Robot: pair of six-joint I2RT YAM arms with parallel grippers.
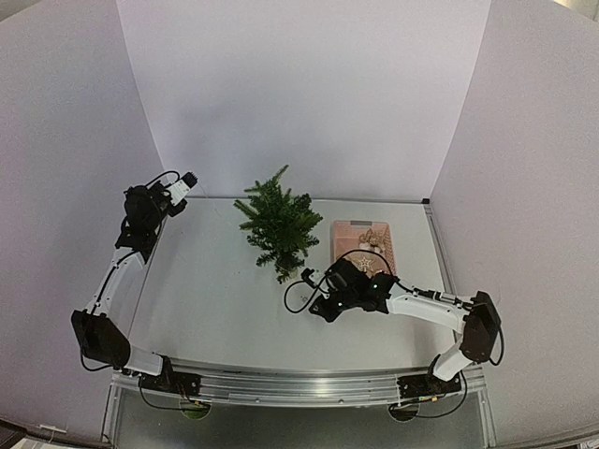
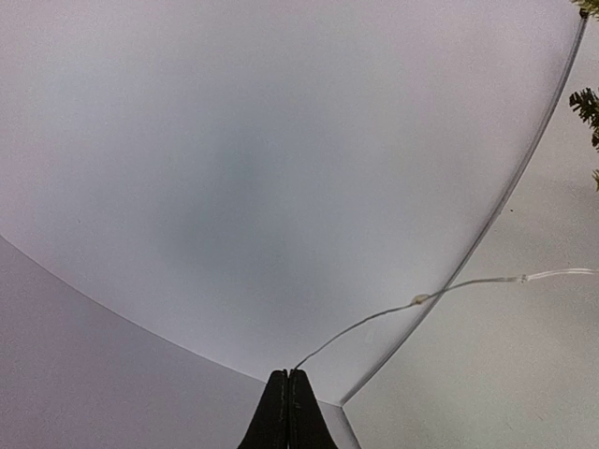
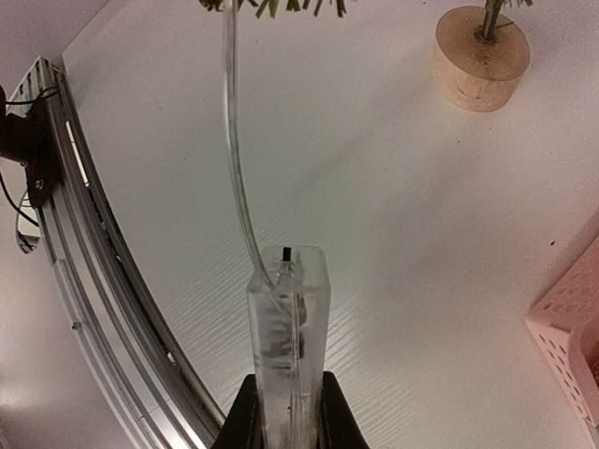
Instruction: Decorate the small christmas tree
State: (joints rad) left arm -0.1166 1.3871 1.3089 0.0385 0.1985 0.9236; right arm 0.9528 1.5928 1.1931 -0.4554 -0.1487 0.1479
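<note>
The small christmas tree (image 1: 277, 224) stands upright at the middle back of the table; its pale round base (image 3: 482, 61) and low needles show in the right wrist view, and branch tips (image 2: 588, 103) at the right edge of the left wrist view. My left gripper (image 1: 192, 178) (image 2: 288, 374) is raised at the far left, shut on the end of a thin light-string wire (image 2: 412, 301) that runs right toward the tree. My right gripper (image 1: 316, 304) (image 3: 287, 382) is low, in front of the tree, shut on the string's clear battery box (image 3: 290, 327), whose lead (image 3: 232, 140) rises toward the branches.
A pink basket (image 1: 365, 245) (image 3: 571, 327) holding pale ornaments sits to the right of the tree, close behind my right arm. White walls enclose the table on three sides. A metal rail (image 3: 84, 234) runs along the near edge.
</note>
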